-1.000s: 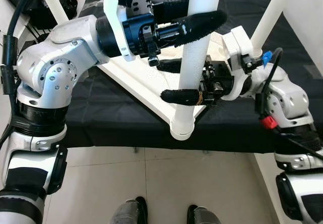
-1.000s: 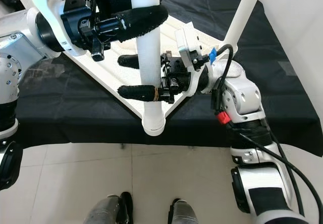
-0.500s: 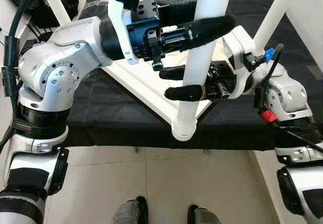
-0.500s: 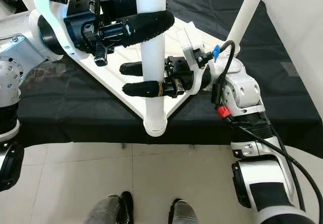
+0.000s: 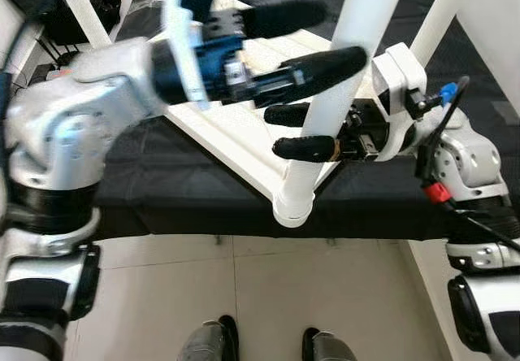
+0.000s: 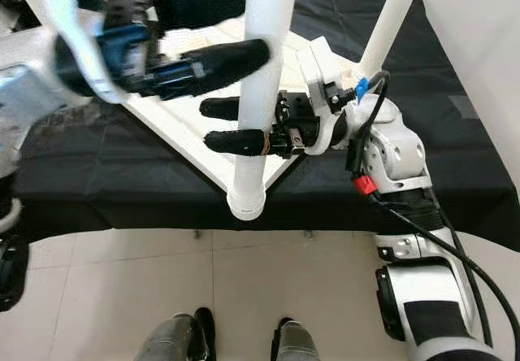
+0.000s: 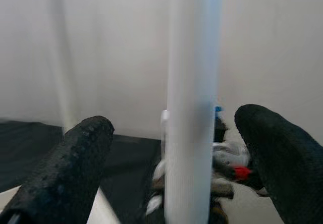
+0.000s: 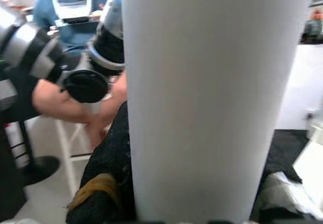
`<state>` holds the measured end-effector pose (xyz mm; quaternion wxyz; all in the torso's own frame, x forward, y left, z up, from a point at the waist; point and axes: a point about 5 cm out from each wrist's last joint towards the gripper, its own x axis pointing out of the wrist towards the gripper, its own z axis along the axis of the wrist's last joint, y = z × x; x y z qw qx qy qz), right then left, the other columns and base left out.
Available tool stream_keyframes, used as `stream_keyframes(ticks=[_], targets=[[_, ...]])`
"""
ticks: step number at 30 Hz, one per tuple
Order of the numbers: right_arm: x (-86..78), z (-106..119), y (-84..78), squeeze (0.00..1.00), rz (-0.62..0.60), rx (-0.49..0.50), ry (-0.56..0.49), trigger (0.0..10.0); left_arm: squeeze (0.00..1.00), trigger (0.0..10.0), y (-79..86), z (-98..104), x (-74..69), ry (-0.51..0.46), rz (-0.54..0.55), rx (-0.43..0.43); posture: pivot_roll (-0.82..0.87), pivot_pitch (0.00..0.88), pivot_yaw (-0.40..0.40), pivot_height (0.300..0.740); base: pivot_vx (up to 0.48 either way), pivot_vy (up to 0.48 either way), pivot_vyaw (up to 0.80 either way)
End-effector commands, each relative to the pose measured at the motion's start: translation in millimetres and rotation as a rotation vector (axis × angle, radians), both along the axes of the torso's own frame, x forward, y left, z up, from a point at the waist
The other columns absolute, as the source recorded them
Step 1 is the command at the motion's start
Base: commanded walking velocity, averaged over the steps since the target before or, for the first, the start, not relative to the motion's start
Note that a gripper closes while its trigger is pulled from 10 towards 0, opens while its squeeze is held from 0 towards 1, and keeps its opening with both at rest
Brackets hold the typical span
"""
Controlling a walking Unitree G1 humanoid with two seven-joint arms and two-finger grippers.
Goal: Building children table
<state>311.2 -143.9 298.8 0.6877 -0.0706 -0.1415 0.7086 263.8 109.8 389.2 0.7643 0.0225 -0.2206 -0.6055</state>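
Nearest, at the black surface's (image 5: 162, 206) front edge: white leg (image 5: 321, 125), tilted, foot ring at the white tabletop's (image 5: 236, 145) corner. Right end effector (image 5: 294, 131) clamped on leg low down, one finger before it, one behind. Higher up, left end effector (image 5: 309, 40) spread wide, fingers (image 7: 75, 168) either side of leg, apart from it, blurred. Farther right, second leg (image 5: 443, 11) rising. Behind, in the right wrist view, a person (image 8: 75, 12) seated.

A black cloth (image 5: 187, 202) covers the work surface, above a floor (image 5: 244, 304) of pale square tiles (thin grout lines). A plain white wall (image 7: 111, 47) stands behind, and a person (image 8: 70, 12) sits nearby.
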Motion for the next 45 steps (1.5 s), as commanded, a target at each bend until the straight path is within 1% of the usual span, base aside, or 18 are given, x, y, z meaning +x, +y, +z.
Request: stream_keyframes(ticks=[1,3,6,10,12,14,17,21,28,32,34,37,38,39,40,42,44,45], targets=[[3.5,-6,-7.2,0.00,-0.099,-0.023,-0.003,0.0,1.00,10.0,6.5,0,-2.2,-0.002,0.018,-0.001,0.02,0.272,0.063,0.740,0.000,0.000,0.00],[4.8,-8,-9.9,0.00,-0.167,-0.032,-0.011,0.0,1.00,10.0,14.3,-2,0.1,0.004,0.055,-0.005,0.02,0.273,0.058,0.740,0.000,0.000,0.00],[3.9,-15,-14.3,0.00,-0.363,-0.037,-0.022,0.0,1.00,10.0,36.9,-11,3.6,0.051,0.161,-0.031,0.01,0.274,0.050,0.740,0.000,0.000,0.00],[1.7,-19,-15.7,0.00,-0.454,-0.058,-0.028,0.0,1.00,10.0,46.7,-16,3.5,0.077,0.202,-0.043,0.01,0.274,0.050,0.740,0.000,0.000,0.00],[-6.6,-29,-13.0,0.00,-0.565,-0.117,-0.030,0.0,1.00,10.0,54.4,-28,0.3,0.111,0.235,-0.050,0.00,0.270,0.044,0.740,0.000,0.000,0.00],[-6.6,-29,-13.0,0.00,-0.565,-0.117,-0.030,0.0,1.00,10.0,54.4,-28,0.3,0.111,0.235,-0.050,0.00,0.270,0.044,0.740,0.000,0.000,0.00],[-13.2,-40,-7.4,0.00,-0.686,-0.192,-0.001,0.0,1.00,10.0,56.6,-38,-3.5,0.137,0.255,-0.058,-0.01,0.262,0.042,0.740,0.000,0.000,0.00],[-13.3,-45,-0.8,0.00,-0.770,-0.243,0.010,0.0,1.00,10.0,52.8,-44,-5.5,0.146,0.254,-0.063,-0.02,0.254,0.039,0.740,0.000,0.000,0.00],[-0.7,-40,2.0,0.00,-0.828,-0.247,0.005,0.0,1.00,10.0,45.2,-48,-6.2,0.140,0.237,-0.059,-0.02,0.247,0.026,0.740,0.000,0.000,0.00],[-0.7,-40,2.0,0.00,-0.828,-0.247,0.005,0.0,1.00,10.0,45.2,-48,-6.2,0.140,0.237,-0.059,-0.02,0.247,0.026,0.740,0.000,0.000,0.00],[9.7,-35,1.2,0.00,-0.872,-0.230,0.026,0.0,1.00,10.0,42.0,-47,-7.5,0.129,0.232,-0.057,-0.02,0.257,0.011,0.740,0.000,0.000,0.00],[9.7,-35,1.2,0.00,-0.872,-0.230,0.026,0.0,1.00,10.0,42.0,-47,-7.5,0.129,0.232,-0.057,-0.02,0.257,0.011,0.740,0.000,0.000,0.00],[14.7,-33,-1.0,0.00,-0.895,-0.211,0.092,0.0,1.00,10.0,40.3,-46,-9.1,0.122,0.232,-0.056,-0.02,0.265,0.008,0.740,0.000,0.000,0.00],[14.7,-33,-1.0,0.00,-0.895,-0.211,0.092,0.0,1.00,10.0,40.3,-46,-9.1,0.122,0.232,-0.056,-0.02,0.265,0.008,0.740,0.000,0.000,0.00],[15.4,-32,-4.1,0.00,-0.871,-0.194,0.178,0.0,1.00,10.0,39.7,-45,-10.1,0.121,0.233,-0.055,-0.02,0.270,0.007,0.740,0.000,0.000,0.00],[15.4,-32,-4.1,0.00,-0.871,-0.194,0.178,0.0,1.00,10.0,39.7,-45,-10.1,0.121,0.233,-0.055,-0.02,0.270,0.007,0.740,0.000,0.000,0.00],[15.8,-26,-9.5,0.00,-0.819,-0.182,0.236,0.0,1.00,10.0,38.2,-49,-11.0,0.127,0.238,-0.028,-0.03,0.280,0.006,0.740,0.000,0.000,0.00],[15.8,-26,-9.5,0.00,-0.819,-0.182,0.236,0.0,1.00,10.0,38.2,-49,-11.0,0.127,0.238,-0.028,-0.03,0.280,0.006,0.740,0.000,0.000,0.00]])
